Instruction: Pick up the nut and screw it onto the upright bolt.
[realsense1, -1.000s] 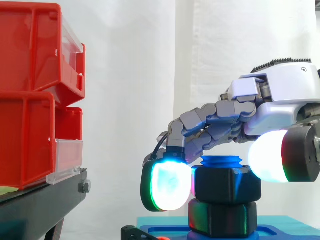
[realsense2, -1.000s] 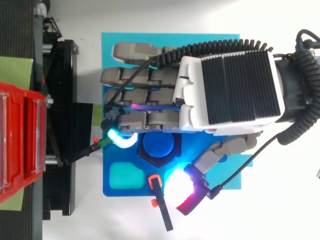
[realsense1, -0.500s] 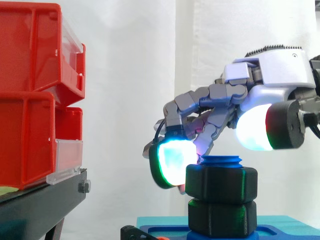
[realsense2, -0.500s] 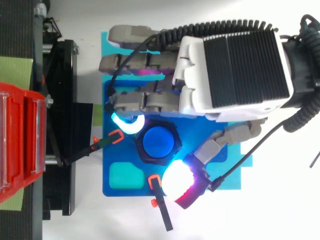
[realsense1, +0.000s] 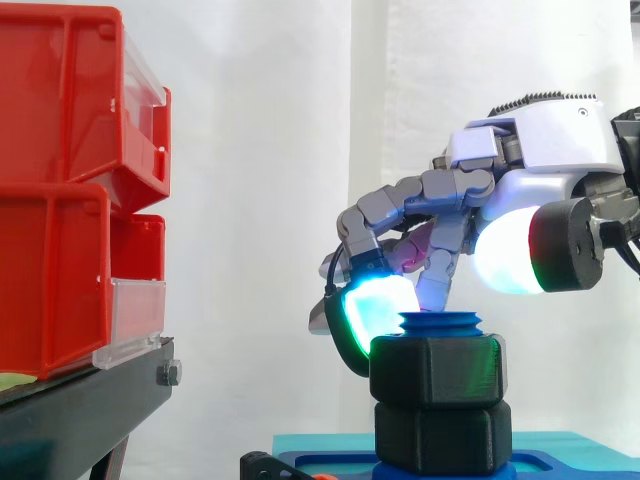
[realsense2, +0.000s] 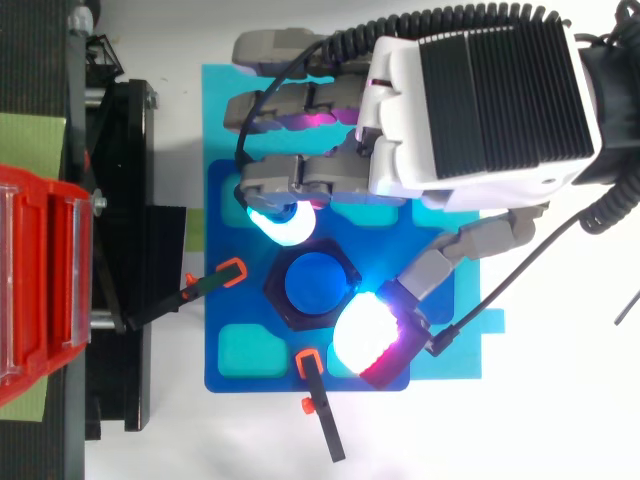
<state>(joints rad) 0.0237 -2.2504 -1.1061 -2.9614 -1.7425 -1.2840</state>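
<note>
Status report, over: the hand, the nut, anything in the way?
Hand open, poised above nut, thumb pad clear of it. Nut sits on blue bolt, thread tip showing. Nothing blocking.

A white curtain (realsense1: 270, 200) hangs behind everything. At the left, red bins (realsense1: 60, 190) sit stacked on a black stand (realsense1: 80, 415).

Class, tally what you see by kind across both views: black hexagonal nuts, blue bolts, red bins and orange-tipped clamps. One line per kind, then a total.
black hexagonal nuts: 2
blue threaded bolt: 1
red plastic bins: 2
orange-tipped black clamps: 2
Total: 7
</note>
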